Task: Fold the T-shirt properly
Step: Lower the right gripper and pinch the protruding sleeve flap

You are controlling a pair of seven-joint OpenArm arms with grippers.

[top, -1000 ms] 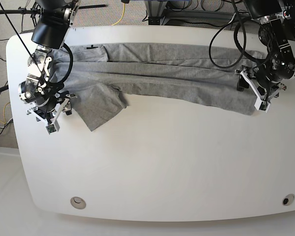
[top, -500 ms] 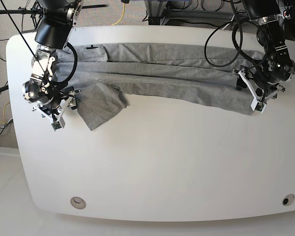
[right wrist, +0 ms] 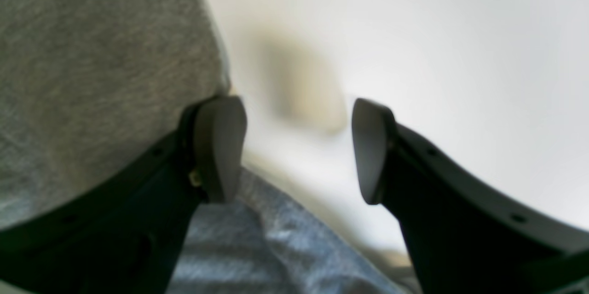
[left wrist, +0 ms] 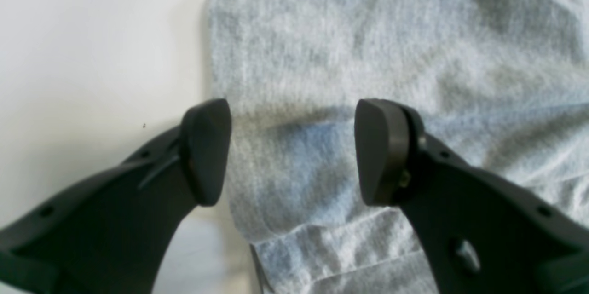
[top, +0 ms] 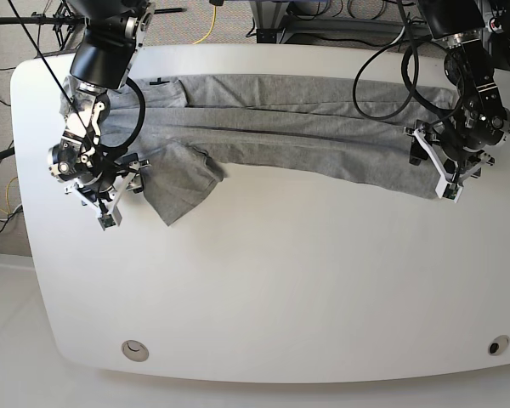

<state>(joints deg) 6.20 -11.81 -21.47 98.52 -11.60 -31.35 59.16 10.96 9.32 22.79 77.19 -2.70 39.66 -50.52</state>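
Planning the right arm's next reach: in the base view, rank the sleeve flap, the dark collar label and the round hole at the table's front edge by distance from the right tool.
1. Sleeve flap, just beside the right tool.
2. Dark collar label, behind it at the T-shirt's far edge.
3. Round hole, at the table's front-left edge.

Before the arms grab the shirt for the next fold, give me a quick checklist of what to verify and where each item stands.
1. Left gripper open over the cloth: ok, the fingers stand apart with grey fabric between them.
2. Right gripper open: ok, but mostly bare table lies between its fingers; only the shirt's edge is beside one.
3. Either gripper holding cloth: not ok, nothing is pinched.
4. T-shirt lying flat: not ok, it is a long folded band with a sleeve flap sticking out toward the front.
5. Whether the fingers touch the table: cannot tell.
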